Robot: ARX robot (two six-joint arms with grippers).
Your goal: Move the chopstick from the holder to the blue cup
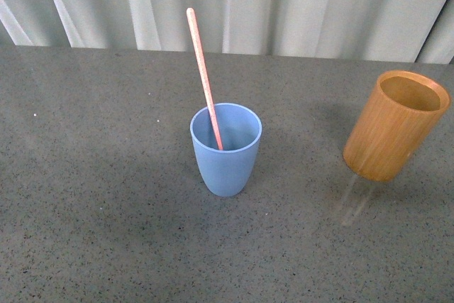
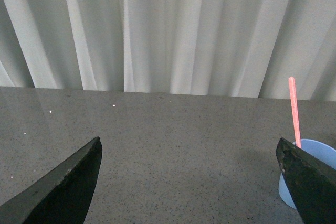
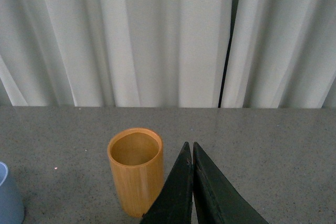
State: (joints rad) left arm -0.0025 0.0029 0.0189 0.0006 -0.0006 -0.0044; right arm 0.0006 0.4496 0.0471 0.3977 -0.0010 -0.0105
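The pink chopstick [image 1: 204, 76] stands in the light-blue cup [image 1: 225, 150] at the table's middle, leaning back and left. The tan wooden holder [image 1: 394, 125] stands empty at the right. No arm shows in the front view. In the left wrist view my left gripper [image 2: 189, 153] is open and empty, its jaws wide apart; the blue cup [image 2: 315, 153] and chopstick [image 2: 294, 109] show by one jaw. In the right wrist view my right gripper [image 3: 191, 148] is shut on nothing, close beside the holder [image 3: 136, 174]. The cup's edge [image 3: 8, 198] also shows there.
A grey speckled tabletop [image 1: 99, 196] carries the cup and the holder. White pleated curtains [image 1: 284, 5] hang behind the table's far edge.
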